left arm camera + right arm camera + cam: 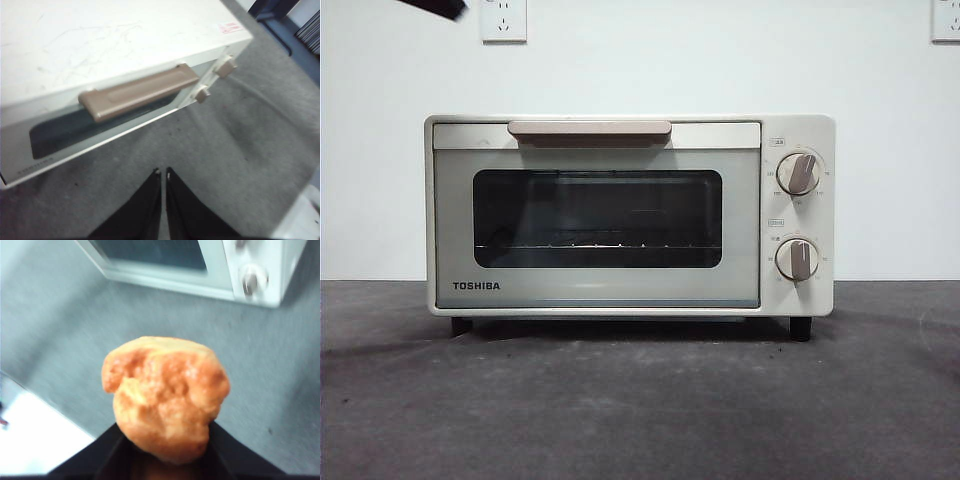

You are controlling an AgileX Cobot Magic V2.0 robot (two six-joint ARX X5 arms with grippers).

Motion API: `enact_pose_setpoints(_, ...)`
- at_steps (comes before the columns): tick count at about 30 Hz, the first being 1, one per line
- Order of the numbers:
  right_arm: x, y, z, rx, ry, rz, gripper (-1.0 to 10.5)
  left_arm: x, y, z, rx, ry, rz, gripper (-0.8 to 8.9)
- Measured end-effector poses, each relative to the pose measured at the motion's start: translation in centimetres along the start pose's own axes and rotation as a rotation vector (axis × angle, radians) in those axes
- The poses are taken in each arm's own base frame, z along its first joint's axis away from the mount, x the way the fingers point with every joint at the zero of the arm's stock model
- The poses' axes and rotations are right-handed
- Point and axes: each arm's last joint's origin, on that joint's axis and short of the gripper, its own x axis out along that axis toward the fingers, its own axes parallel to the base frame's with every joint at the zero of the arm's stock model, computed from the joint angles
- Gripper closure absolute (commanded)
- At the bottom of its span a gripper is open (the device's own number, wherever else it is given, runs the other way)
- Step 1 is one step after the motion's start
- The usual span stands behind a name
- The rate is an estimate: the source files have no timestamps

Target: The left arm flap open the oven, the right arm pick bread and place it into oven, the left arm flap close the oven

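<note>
Even, soft light filled the front view, shadow pooling under the oven (pixel 630 215), while both wrist views were washed-out and blurred.

The oven (pixel 630 215) stands on the dark grey worktop (pixel 640 400) with its door shut, the beige handle (pixel 589 129) running along the door's top edge above the dark window (pixel 597 218). Two beige knobs (pixel 798 173) sit one above the other right of the door. Two wall sockets (pixel 504 19) show on the white wall behind the oven, and a black tip (pixel 435 7) pokes in above the oven's left end.
</note>
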Motion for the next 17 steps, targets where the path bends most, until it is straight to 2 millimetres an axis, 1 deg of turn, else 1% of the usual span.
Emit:
enact_pose_setpoints(4, -1.9, 0.7, -1.2, -0.007, -0.093, 0.02, 8.0, 2.3, 0.1, 1.8, 0.023, 0.039, 0.016, 7.98)
enact_pose_setpoints(7, -2.7, 1.1, -1.8, -0.013, -0.135, 0.031, 8.0, 4.0, 0.0, 2.9, 0.056, 0.067, 0.017, 7.98)
enact_pose_setpoints(13, -3.4, 1.3, -2.3, -0.003, -0.171, 0.042, 8.0, 6.7, -0.1, 5.0, 0.112, 0.083, 0.017, 7.98)
enact_pose_setpoints(17, -3.4, 1.3, -2.3, 0.009, -0.17, 0.042, 8.0, 8.3, 0.0, 5.6, 0.137, 0.096, 0.008, 7.98)
